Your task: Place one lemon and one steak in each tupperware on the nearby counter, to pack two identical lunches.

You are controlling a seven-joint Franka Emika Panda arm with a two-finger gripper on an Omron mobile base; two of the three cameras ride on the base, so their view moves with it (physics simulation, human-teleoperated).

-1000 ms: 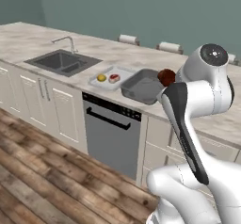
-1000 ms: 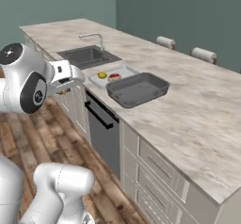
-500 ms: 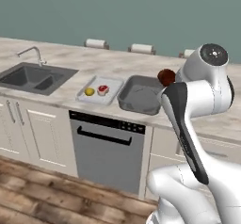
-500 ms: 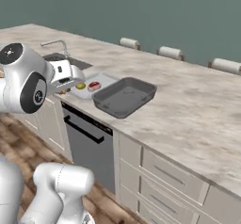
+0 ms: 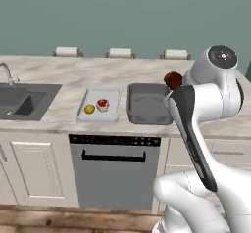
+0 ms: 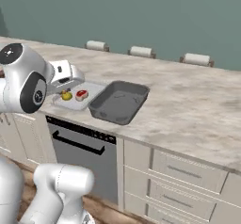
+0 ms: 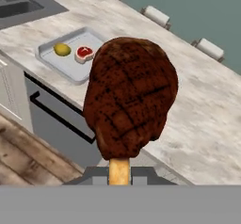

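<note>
A dark brown-red steak (image 7: 129,96) hangs upright in my gripper (image 7: 120,173), which is shut on its pale bone. In the left base view that steak (image 5: 172,80) shows above the right rim of the deeper dark grey tupperware (image 5: 147,104), which has nothing in it. To its left the shallow light grey tupperware (image 5: 98,115) holds a lemon (image 5: 89,109) and a red steak (image 5: 102,104). In the hand view this tray (image 7: 52,58) lies upper left with the lemon (image 7: 61,49) and the red steak (image 7: 84,52). Both trays stand on the marble counter (image 6: 188,100).
A sink (image 5: 19,100) with a faucet (image 5: 6,73) is set into the counter at the left. A dishwasher front (image 5: 113,171) sits under the trays. Three stool backs show behind the counter's back edge. Bare marble stretches to the right of the dark tray (image 6: 120,100).
The base has driven, so the whole scene has shifted and the counter now faces me squarely. The arm keeps the dark steak in the same grip.
</note>
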